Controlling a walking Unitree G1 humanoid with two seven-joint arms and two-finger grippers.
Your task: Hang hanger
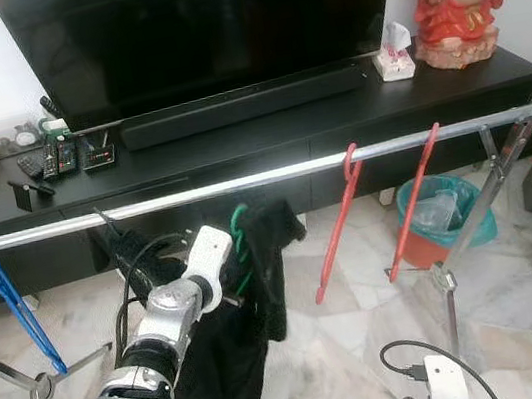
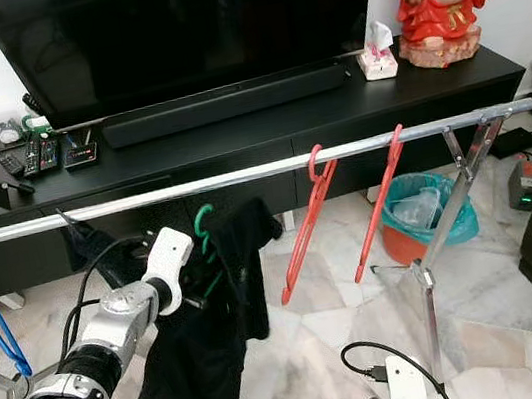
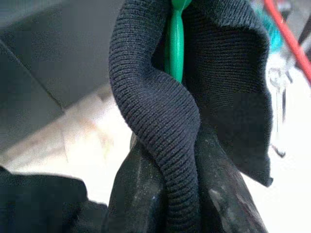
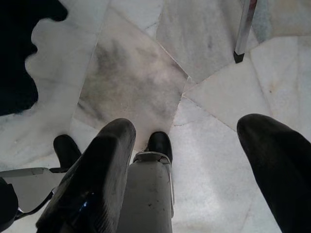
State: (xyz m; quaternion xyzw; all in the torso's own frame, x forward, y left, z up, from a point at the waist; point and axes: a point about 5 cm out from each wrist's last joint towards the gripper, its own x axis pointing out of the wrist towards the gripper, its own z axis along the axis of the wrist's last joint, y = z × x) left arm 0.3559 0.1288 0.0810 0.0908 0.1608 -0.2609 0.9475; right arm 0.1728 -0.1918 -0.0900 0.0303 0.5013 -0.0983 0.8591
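Marble floor [image 1: 350,348] lay under a chrome drying rail [image 1: 262,177] standing before a black TV surface [image 1: 237,143]. Left hand [image 3: 167,194] was clamped on the collar of a black garment [image 1: 239,346] carried on the green hanger [image 1: 238,226], whose hook sat just below the rail, evidently raised for hooking on. Two red hangers [image 1: 337,229] and a blue hanger [image 1: 9,301] already hung there. Right hand [image 4: 187,160] hung idle over the floor, fingers apart and empty.
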